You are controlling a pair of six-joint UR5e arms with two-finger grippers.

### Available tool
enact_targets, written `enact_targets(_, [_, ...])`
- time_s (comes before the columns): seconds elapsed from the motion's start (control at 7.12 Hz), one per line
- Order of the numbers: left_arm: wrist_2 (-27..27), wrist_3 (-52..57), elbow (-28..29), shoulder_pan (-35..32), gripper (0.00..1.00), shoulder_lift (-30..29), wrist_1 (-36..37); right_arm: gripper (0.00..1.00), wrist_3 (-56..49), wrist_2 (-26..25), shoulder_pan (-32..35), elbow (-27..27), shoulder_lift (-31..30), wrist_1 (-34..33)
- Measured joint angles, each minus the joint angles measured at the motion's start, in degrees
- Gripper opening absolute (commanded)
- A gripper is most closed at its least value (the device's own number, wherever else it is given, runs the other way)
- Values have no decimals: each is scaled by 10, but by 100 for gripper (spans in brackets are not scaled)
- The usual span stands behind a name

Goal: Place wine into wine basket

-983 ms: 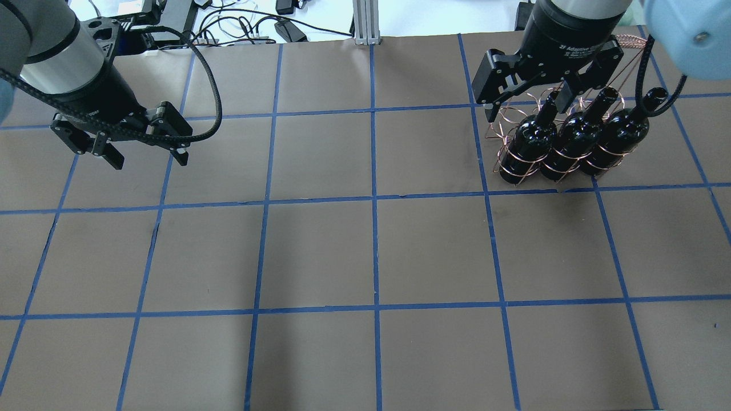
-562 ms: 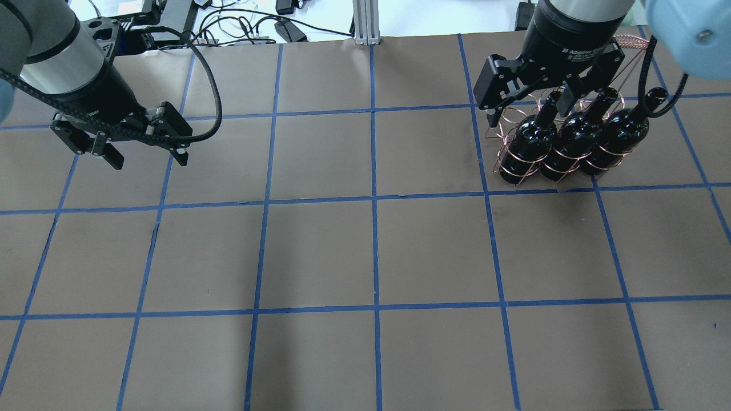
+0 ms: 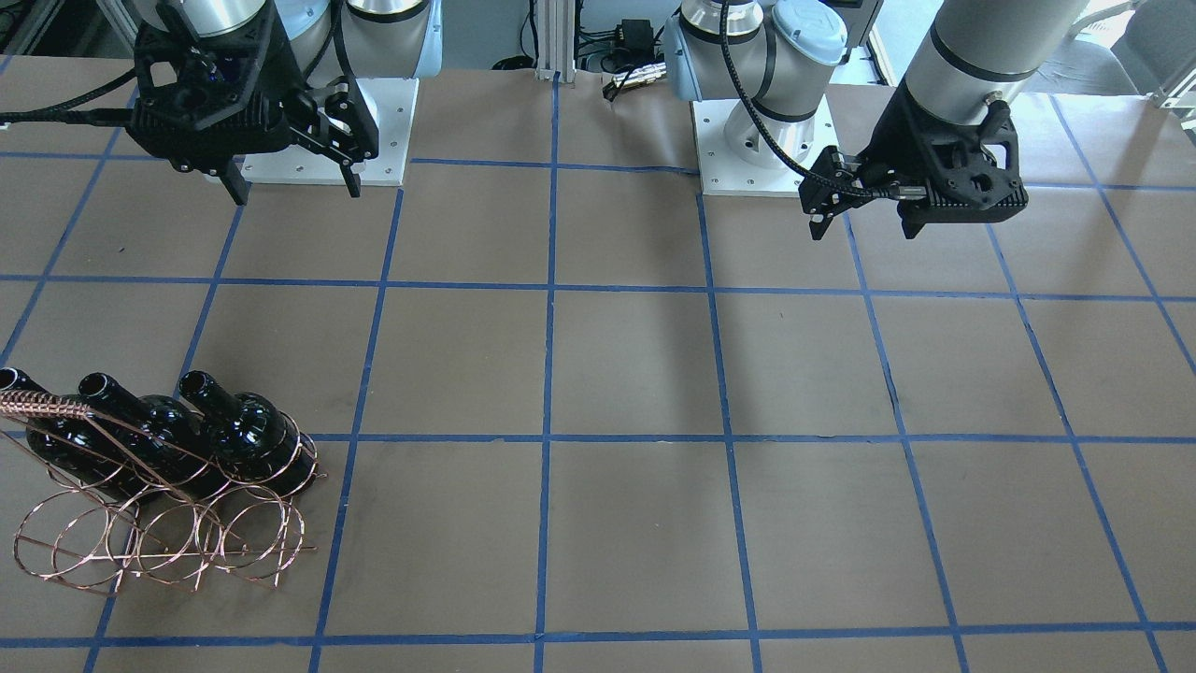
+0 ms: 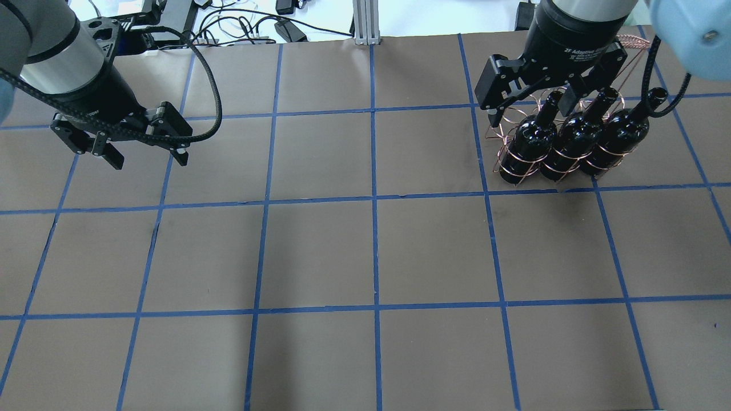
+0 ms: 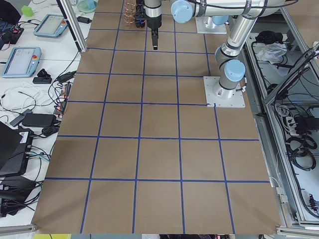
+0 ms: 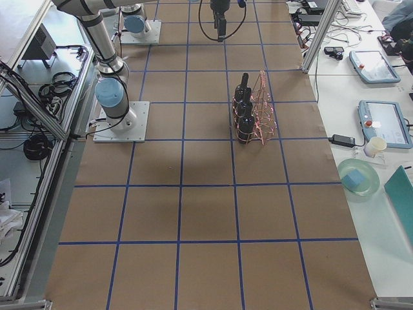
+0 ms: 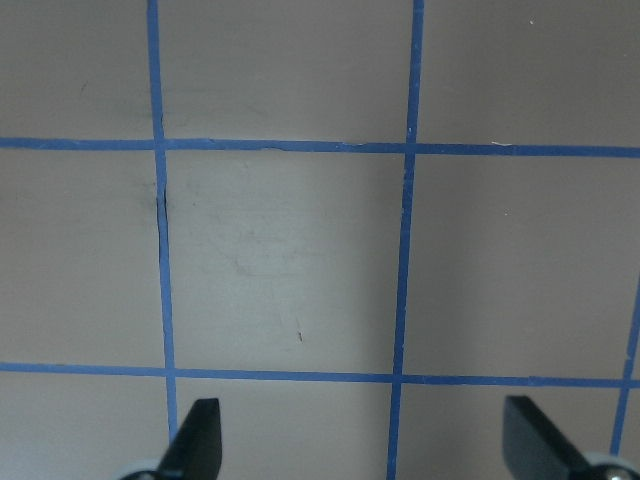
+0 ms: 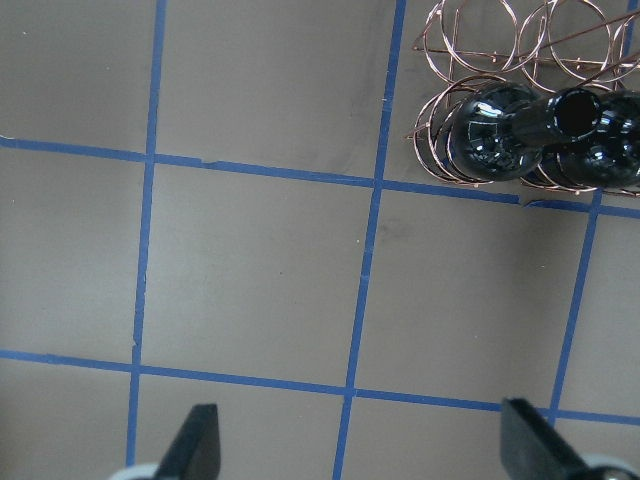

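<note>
- Left end effector [image 4: 149,162] hangs over bare bench [image 4: 320,251] on the robot's left side. Its fingers are spread wide with nothing between them, and its wrist view shows only paper and blue tape lines.
- Across the middle of the bench, nothing lies between the two arms.
- Right end effector [image 3: 297,192] is also spread wide and empty. It hovers above the bench, on the robot's side of the rack and higher than the bottle mouths.
- From its wrist view, the wine [image 8: 495,135] sits at the upper right, ahead of the fingers and off to one side rather than between them.
- That wine stands in the wine basket [image 3: 159,547], in the end ring nearest the bench's middle. Two matching bottles [image 4: 574,142] [image 4: 619,134] fill the rings beside it.
- All three stand about upright, long axes near vertical, mouths upward. A second row of rings on the far side holds nothing.
- The right arm is much the nearer to the rack; the left is well apart from it.
- Judging by this, the placing looks done. The likely next move is for the right arm to clear away without snagging the necks or the twisted handle [image 3: 42,404].
</note>
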Motion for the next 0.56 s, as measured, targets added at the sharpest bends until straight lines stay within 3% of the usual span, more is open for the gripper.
enact_targets(0.56, [0,0,0,1,100,0,0,99,-46,2,-12,0,-1,-6])
